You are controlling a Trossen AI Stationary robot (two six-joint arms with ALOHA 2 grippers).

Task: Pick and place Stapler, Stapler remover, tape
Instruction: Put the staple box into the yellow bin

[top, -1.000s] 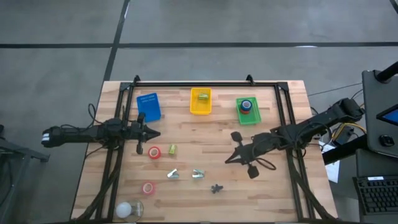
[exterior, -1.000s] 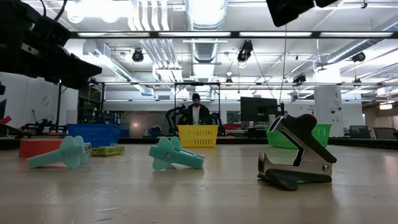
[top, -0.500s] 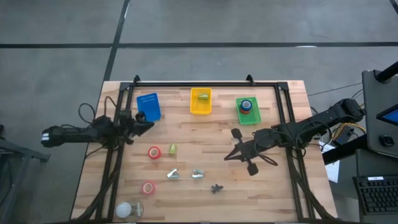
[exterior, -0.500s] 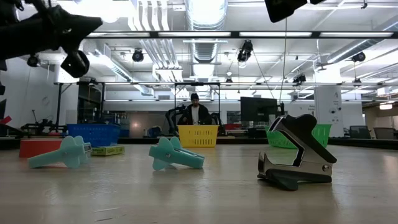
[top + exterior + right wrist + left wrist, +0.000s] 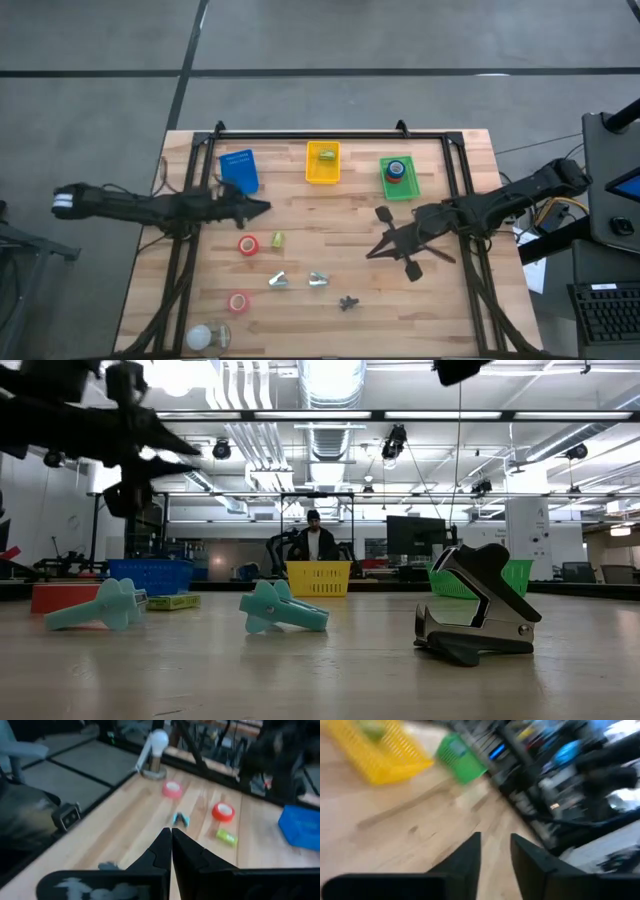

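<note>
In the high view a red tape roll [image 5: 248,244], a small green stapler [image 5: 277,240], two teal staple removers [image 5: 278,281] [image 5: 318,280], a dark staple remover [image 5: 347,302] and a pink tape roll [image 5: 238,301] lie on the wooden table. My left gripper [image 5: 260,207] hovers open above the table, far of the red tape [image 5: 223,811] and near the blue basket [image 5: 238,170]. My right gripper [image 5: 371,253] is shut, in the air right of the removers. The dark remover [image 5: 480,605] rests on one of its grips.
A yellow basket [image 5: 323,162] holds a green stapler, and a green basket [image 5: 397,177] holds red and blue rolls, both by the far edge. A light bulb [image 5: 205,337] stands at the near left corner. Bare wood lies between the two grippers. A person stands beyond the table.
My left gripper drew back toward the table's left and far side, then swung out again toward the right, turning as it went; it now reaches farther right than a second ago. The things on the table have stayed where they were.
</note>
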